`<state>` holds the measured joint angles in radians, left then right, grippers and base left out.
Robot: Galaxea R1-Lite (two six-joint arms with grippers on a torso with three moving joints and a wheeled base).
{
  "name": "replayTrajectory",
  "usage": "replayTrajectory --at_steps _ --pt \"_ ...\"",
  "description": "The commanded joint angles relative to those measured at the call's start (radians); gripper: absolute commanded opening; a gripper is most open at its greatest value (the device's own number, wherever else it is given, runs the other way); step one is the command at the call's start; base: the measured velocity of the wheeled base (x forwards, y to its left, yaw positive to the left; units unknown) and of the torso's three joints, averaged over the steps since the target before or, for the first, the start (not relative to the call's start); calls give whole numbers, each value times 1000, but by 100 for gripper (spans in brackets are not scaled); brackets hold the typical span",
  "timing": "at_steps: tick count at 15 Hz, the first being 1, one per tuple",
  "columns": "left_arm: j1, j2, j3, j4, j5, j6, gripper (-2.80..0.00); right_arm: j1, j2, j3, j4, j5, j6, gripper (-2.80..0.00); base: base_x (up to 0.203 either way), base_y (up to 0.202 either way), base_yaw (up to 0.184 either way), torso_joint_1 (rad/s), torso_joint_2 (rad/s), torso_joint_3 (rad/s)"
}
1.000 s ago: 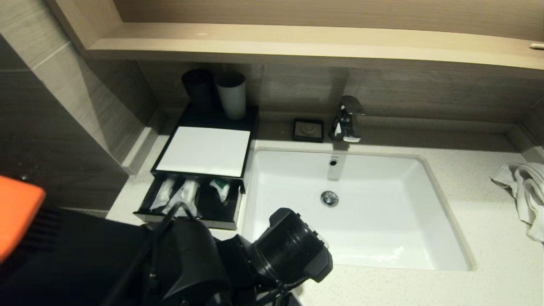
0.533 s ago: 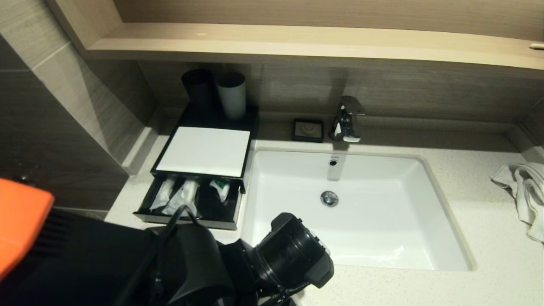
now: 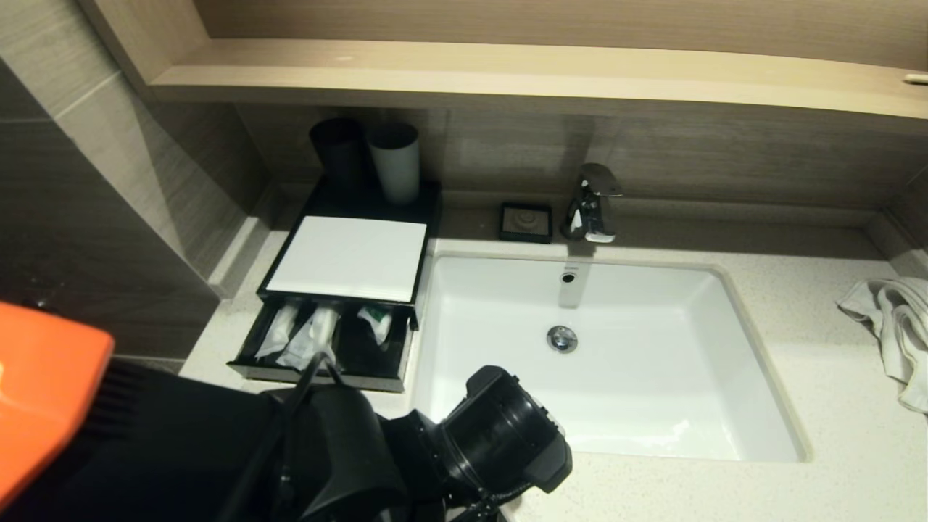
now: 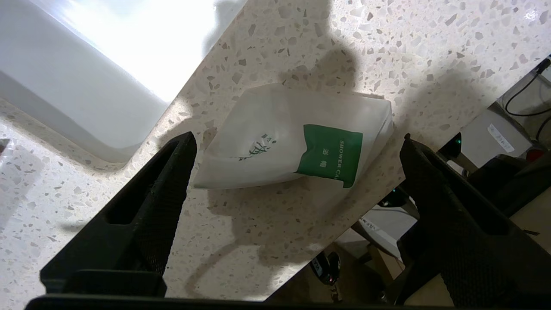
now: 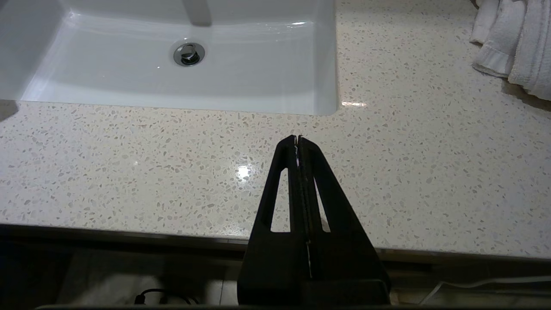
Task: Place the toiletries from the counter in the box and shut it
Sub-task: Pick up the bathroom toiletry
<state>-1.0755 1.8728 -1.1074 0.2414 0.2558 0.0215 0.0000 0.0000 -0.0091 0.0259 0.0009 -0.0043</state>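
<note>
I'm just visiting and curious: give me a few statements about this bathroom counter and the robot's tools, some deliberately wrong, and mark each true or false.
1. The box has its drawer shut. False: it stands open with sachets inside.
2. A green-labelled sachet lies on the counter between the left tool's open fingers. True.
3. The right tool is open. False: it is shut.
4. A towel lies right of the sink. True.
</note>
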Motion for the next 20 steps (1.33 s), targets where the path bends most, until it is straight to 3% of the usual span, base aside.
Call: replayTrajectory --at_steps 1,13,14,20 --pt "0 3 0 -1 2 0 0 0 0 0 0 -1 0 -280 0 0 0 0 0 0" --pt "2 11 0 -4 2 -2 0 0 0 0 0 1 0 -280 0 0 0 0 0 0" --pt "2 11 -2 -4 2 -2 -280 0 0 0 0 0 0 -280 0 0 0 0 0 0" --pt "2 12 -5 -4 2 -3 -280 0 0 0 0 -1 0 -280 0 0 0 0 0 0"
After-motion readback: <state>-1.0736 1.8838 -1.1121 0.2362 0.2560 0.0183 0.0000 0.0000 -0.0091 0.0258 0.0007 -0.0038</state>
